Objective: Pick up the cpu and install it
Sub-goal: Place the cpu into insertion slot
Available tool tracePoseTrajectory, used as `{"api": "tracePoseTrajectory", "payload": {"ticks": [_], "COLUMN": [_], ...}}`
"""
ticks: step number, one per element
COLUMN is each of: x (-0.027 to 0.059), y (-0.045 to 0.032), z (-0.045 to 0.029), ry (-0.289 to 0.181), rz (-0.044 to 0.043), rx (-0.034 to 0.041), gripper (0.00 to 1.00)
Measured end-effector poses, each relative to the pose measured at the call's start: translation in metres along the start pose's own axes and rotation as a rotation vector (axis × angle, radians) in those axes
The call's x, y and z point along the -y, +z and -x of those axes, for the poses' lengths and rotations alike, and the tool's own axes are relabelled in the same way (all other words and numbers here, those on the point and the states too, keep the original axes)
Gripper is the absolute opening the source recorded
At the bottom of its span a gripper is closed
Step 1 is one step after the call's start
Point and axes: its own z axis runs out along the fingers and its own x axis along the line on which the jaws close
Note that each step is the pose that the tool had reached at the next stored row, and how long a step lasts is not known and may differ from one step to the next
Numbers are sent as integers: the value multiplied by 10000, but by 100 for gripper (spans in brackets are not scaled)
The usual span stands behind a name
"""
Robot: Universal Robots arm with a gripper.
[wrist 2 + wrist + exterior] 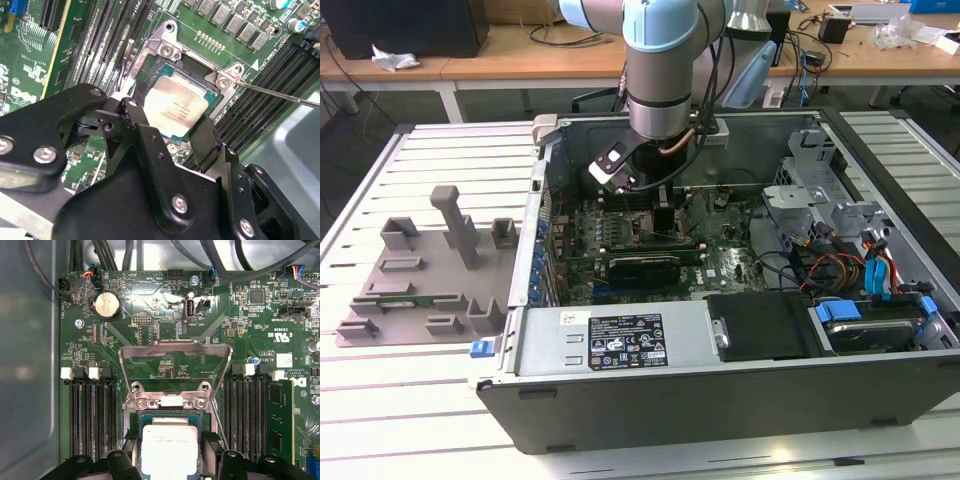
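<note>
The cpu [176,106], a flat square chip with a shiny silver top, lies level within the open socket frame [169,50] on the green motherboard; I cannot tell whether it is fully seated. My gripper [169,131] is part open around it, one black finger [131,116] beside each of two opposite edges. In the first wrist view the cpu [170,447] sits between the fingertips [209,441], below the socket's raised metal load plate [175,357]. In the exterior view the gripper [663,218] reaches down into the open computer case [720,395], over the motherboard.
Memory slots [92,420] flank the socket on both sides. A thin metal lever [280,95] sticks out beside the socket. A grey moulded tray [430,270] lies at the exterior view's left, outside the case. A power supply [610,340] and coloured cables [840,270] crowd the case's front and right.
</note>
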Motion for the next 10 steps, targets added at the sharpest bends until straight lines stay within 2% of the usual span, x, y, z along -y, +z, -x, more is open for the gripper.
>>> {"api": "tracePoseTrajectory", "payload": {"ticks": [1, 2, 10], "x": [0, 0, -1], "y": [0, -2, -1], "z": [0, 1, 0], "ry": [0, 0, -85], "rz": [0, -1, 0], "rx": [1, 4, -2], "gripper": [60, 54, 53]}}
